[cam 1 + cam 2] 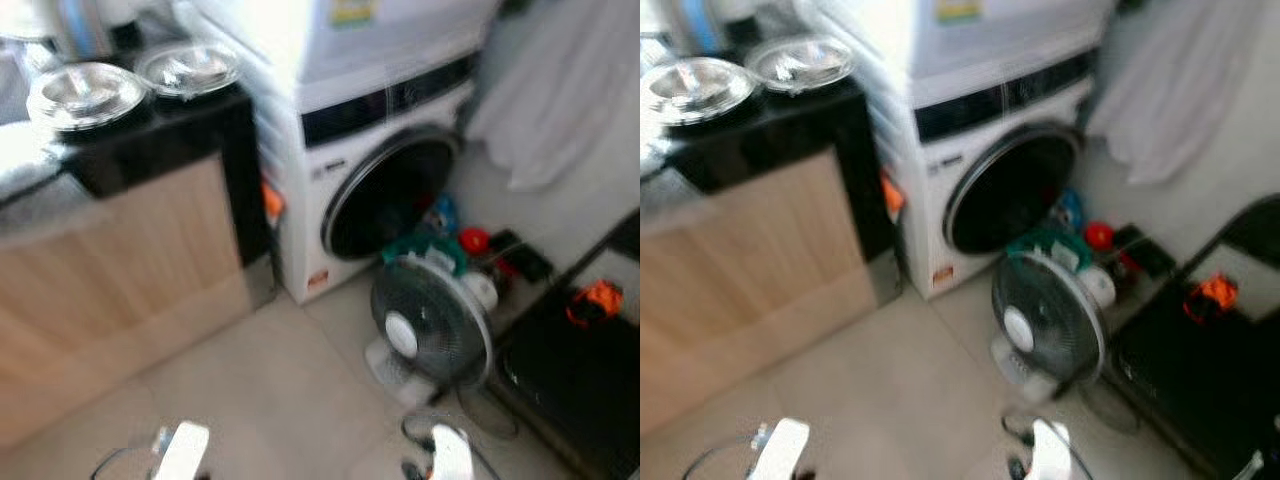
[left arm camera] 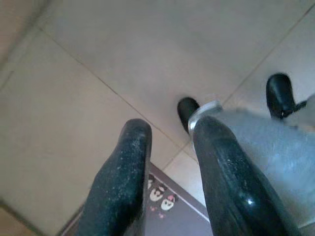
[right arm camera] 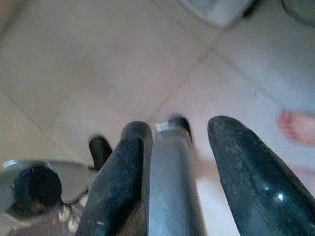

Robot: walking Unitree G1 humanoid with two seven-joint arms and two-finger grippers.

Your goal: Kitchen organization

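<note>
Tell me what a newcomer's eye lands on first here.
The white washing machine with its dark round door stands centre, beside a wooden counter bearing two shiny steel lids. A floor fan stands on the tiles before it, with red and orange clutter to its right.

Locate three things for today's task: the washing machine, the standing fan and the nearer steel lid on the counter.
washing machine (image 1: 385,195), left eye view, on its dark round door.
standing fan (image 1: 430,322), left eye view, on the front grille.
steel lid (image 1: 87,94), left eye view, on its shiny top.

A pale tiled floor (image 1: 250,380) carries a washing machine (image 1: 360,150) and small fan (image 1: 430,325).
</note>
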